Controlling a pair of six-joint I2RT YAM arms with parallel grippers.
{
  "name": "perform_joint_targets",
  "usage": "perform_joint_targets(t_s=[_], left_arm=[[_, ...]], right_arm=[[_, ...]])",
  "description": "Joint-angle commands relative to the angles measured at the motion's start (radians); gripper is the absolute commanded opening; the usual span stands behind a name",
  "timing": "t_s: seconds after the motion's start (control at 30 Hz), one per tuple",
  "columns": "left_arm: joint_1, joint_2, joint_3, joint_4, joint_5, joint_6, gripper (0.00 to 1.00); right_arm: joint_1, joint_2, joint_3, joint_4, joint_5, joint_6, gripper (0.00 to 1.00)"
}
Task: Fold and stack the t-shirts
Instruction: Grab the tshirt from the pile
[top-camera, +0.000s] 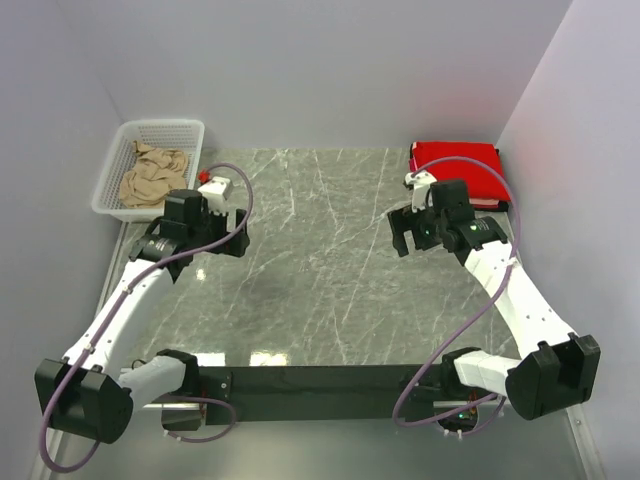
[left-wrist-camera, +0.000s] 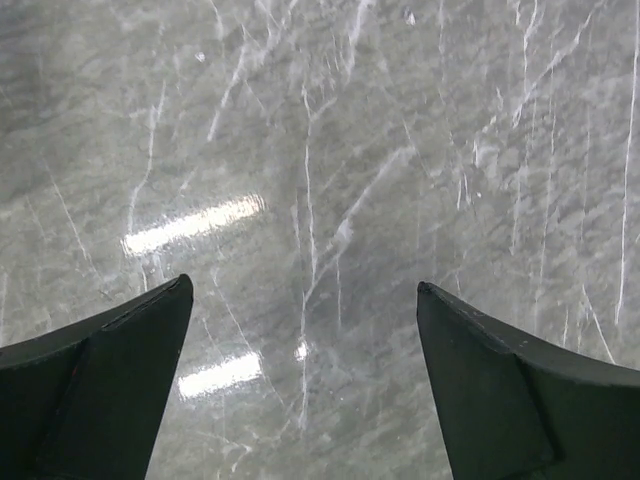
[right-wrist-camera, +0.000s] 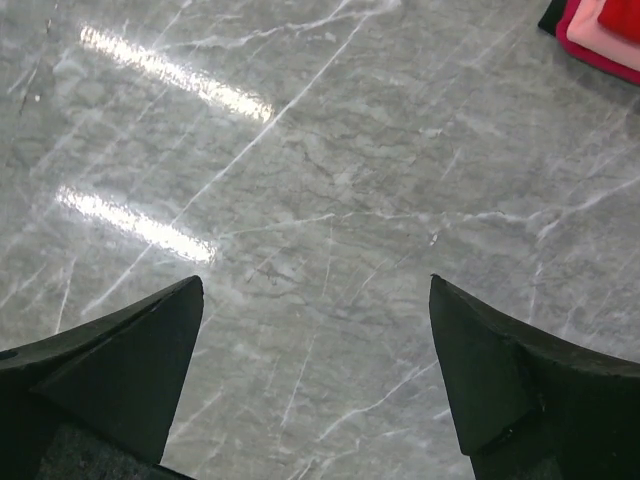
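**A:** Black left gripper (left-wrist-camera: 302, 283), nearest item: jaws wide apart, nothing between them, hanging over the bare grey marble table (top-camera: 320, 300).

**B:** And its twin?

**A:** Right gripper (right-wrist-camera: 316, 279): likewise spread and empty, over the same slab.

**B:** Further back?

**A:** Far left, white mesh basket (top-camera: 165, 127) containing the tan t-shirt (top-camera: 152, 175). It is a crumpled heap with deep creases, and no hem or sleeve can be picked out. Far right corner, red t-shirt (top-camera: 460, 165): flat, squared, apparently folded already.

**B:** Hazards?

**A:** Three, by my reckoning. A pinch into the heap may catch the mesh and lift the basket along with the cloth. A grasp on a random crease would bring the shirt out twisted and hard to spread. Setting tan on red carelessly could drag the red one's layers askew.
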Motion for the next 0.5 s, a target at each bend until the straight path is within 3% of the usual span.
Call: perform_joint_targets(t_s=[0.0, 0.23, 0.47], left_arm=[[0.004, 0.026, 0.058, -0.028, 0.038, 0.026, 0.99], [0.028, 0.143, 0.319, -0.094, 0.04, 0.051, 0.99], [0.237, 0.371, 0.62, -0.049, 0.071, 0.048, 0.99]], right_arm=[[0.002, -0.003, -0.002, -0.013, -0.014, -0.037, 1.0], [-0.001, 0.049, 0.027, -0.05, 0.009, -0.1, 1.0], [-0.003, 0.138, 0.024, -0.052, 0.0, -0.141, 1.0]])
